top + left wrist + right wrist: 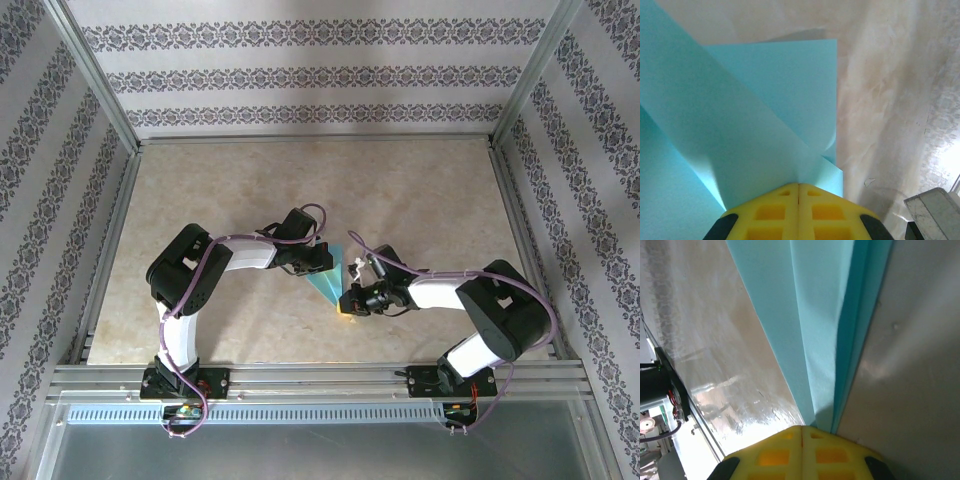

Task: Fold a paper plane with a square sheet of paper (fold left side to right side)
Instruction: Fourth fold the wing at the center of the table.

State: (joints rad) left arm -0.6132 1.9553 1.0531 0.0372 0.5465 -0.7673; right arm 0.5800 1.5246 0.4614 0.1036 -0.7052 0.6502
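The cyan sheet of paper point(328, 282) lies in the middle of the table, folded into a narrow pointed paper plane shape whose tip points toward the near edge. My left gripper point(322, 262) is shut, its yellow fingertips down at the wide far end; in the left wrist view overlapping flaps point(740, 125) spread out from the left gripper point(799, 186). My right gripper point(346, 302) is shut at the pointed near end. In the right wrist view long lengthwise creases of the paper point(810, 340) run away from the right gripper point(802, 429). Paper is held between each pair of jaws.
The beige marbled tabletop point(300, 180) is fenced by aluminium rails point(110, 240) and patterned walls. A grey metal block point(935, 210) shows at the lower right of the left wrist view. A black post with cables point(662, 390) stands at the left of the right wrist view.
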